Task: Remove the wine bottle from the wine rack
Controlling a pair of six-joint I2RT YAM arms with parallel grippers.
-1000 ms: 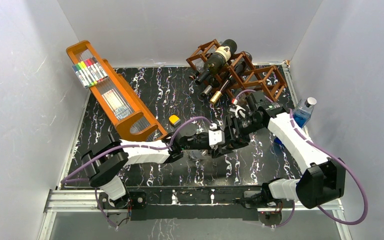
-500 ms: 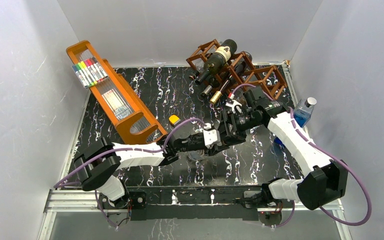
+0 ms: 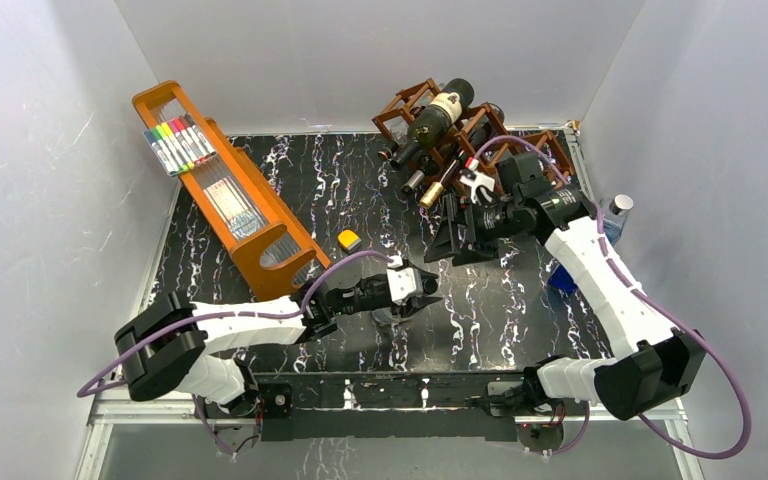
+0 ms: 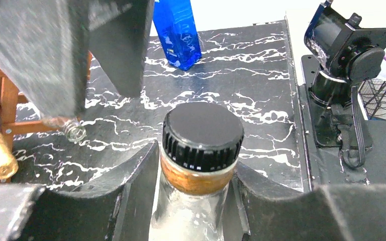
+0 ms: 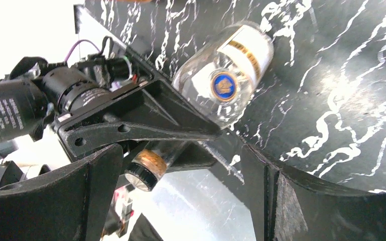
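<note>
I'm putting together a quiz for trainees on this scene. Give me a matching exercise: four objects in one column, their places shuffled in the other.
Things
1. clear bottle
2. dark bottle
3. blue bottle
4. yellow cube

Places
A. on the table beside the orange tray
B. on top of the rack
C. neck held in the left gripper
D. standing at the table's right side

Pairs: 1-C, 2-B, 3-D, 4-A
</note>
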